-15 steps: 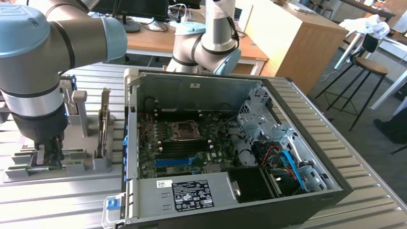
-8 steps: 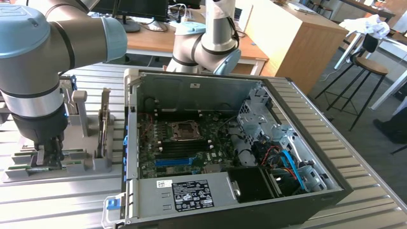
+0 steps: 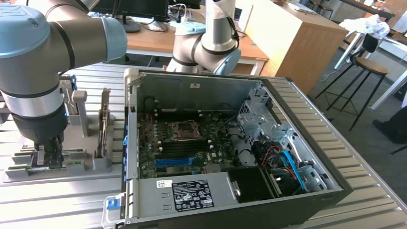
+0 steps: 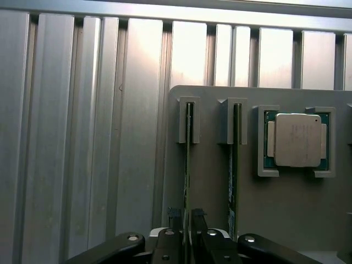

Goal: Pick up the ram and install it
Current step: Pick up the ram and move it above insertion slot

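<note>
Straddling the ram [image 4: 187, 159] with the gripper [image 4: 186, 213].
Fingers [image 4: 199, 221] are standing slightly apart, flanking its upturned edge, its long axis running away between them.

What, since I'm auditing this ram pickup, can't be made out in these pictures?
- Wrist view: the ram stands edge-on, so its chips and label are hidden; the gripper covers its near end.
- Wrist view: the second stick has its near end covered likewise.
- Exterior view: the arm covers where the gripper meets the ram.
- Exterior view: the motherboard has slots too small to tell free from filled.
</note>
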`<state>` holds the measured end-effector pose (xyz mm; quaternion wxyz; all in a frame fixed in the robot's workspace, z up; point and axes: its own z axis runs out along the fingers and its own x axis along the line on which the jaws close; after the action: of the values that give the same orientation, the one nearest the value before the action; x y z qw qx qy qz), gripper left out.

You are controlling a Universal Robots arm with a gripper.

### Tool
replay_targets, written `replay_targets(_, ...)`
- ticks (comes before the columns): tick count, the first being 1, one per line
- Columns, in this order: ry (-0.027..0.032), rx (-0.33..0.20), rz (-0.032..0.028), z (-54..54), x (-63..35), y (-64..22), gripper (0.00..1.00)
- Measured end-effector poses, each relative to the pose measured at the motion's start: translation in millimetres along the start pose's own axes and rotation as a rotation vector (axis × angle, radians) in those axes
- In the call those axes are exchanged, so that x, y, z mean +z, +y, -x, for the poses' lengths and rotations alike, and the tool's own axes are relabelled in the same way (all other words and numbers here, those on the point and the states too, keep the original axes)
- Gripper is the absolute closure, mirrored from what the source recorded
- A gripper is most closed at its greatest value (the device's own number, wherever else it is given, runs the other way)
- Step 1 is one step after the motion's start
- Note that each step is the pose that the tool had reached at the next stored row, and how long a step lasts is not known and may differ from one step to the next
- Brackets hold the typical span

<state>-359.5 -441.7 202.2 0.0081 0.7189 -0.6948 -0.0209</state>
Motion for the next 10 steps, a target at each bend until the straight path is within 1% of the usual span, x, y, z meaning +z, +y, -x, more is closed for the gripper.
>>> replay_targets(4, 0.0000, 0.000, 0.0000, 0.0, 0.0, 0.0, 0.78)
replay_targets(5, -0.0001, 0.000, 0.0000, 0.0, 0.0, 0.0, 0.80)
replay_targets(6, -0.0001, 0.000, 0.0000, 0.0, 0.0, 0.0, 0.87)
replay_targets(7, -0.0001, 0.000, 0.0000, 0.0, 0.0, 0.0, 0.89)
replay_targets(10, 0.0000, 0.000, 0.0000, 0.0, 0.0, 0.0, 0.89)
